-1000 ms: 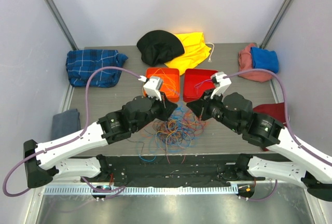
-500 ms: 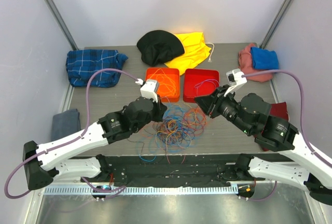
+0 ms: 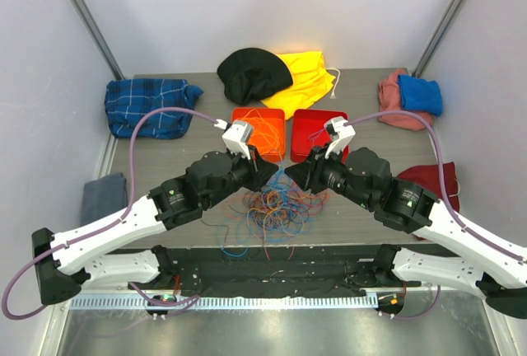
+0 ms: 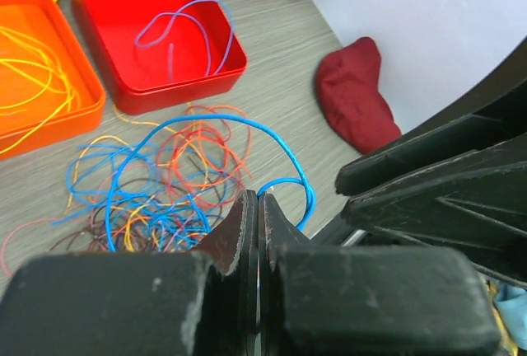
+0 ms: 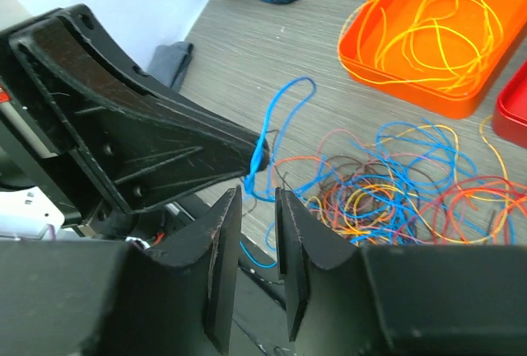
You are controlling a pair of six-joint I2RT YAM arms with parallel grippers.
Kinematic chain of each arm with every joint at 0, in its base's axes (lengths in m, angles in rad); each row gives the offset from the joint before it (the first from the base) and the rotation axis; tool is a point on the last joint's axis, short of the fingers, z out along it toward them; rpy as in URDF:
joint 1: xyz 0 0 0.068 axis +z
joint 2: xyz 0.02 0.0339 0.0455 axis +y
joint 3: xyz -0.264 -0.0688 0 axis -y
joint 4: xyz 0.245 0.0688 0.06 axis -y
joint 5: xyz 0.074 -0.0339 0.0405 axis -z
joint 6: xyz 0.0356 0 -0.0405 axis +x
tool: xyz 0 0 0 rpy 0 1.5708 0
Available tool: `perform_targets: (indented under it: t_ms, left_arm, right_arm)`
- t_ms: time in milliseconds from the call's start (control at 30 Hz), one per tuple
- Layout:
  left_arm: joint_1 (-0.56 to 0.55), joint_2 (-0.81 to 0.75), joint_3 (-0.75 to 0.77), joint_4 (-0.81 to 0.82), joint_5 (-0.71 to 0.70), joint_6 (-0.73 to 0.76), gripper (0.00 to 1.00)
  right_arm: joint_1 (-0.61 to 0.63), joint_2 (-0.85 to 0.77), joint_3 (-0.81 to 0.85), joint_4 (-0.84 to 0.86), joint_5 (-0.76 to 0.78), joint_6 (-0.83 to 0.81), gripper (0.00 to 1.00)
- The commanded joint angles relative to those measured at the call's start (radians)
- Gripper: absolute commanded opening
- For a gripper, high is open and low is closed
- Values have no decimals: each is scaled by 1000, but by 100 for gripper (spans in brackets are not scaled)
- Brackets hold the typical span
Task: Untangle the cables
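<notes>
1. the step in hand is looking like pulling one strand out of the heap: the left gripper (image 4: 257, 199) is pinching a blue cable (image 4: 284, 181) with its fingers pressed fully together, lifting a loop of it above the table (image 3: 177, 154).
2. the right gripper (image 5: 255, 196) is sitting just in front of the left fingertips with its fingers narrowly parted, nothing between them; the blue strand is hanging just beyond the gap.
3. the cables (image 3: 276, 203) are lying in a loose mixed heap on the table between the two grippers, orange, blue, red and yellow loops crossing each other.
4. the next move is likely calling for the right fingers to close on the raised blue strand or to pin the heap while the left is drawing it free; slow pulling is needed, as the blue is threading through other loops.
5. around: the orange tray (image 5: 403, 91) is holding yellow and orange strands, the red tray (image 4: 115, 51) is holding one bluish strand, and a dark red cloth (image 4: 354, 96) is lying off to the right, well apart.
6. in the way: the two grippers are crowding each other, and the snarl could drag along.
</notes>
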Motion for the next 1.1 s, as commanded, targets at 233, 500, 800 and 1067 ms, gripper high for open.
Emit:
perform_targets:
  t_ms: [233, 500, 800, 1067]
  left_arm:
    - [-3, 10, 47, 75, 47, 2, 0]
    - [-3, 10, 52, 75, 48, 6, 0]
    - [-3, 8, 46, 76, 45, 8, 0]
    - [-3, 5, 28, 52, -10, 9, 0]
  right_arm:
    - [-3, 22, 24, 91, -36, 4, 32]
    - [-1, 25, 19, 94, -31, 1, 28]
    - [-3, 14, 19, 88, -18, 0, 13]
    - [-3, -7, 36, 62, 13, -8, 2]
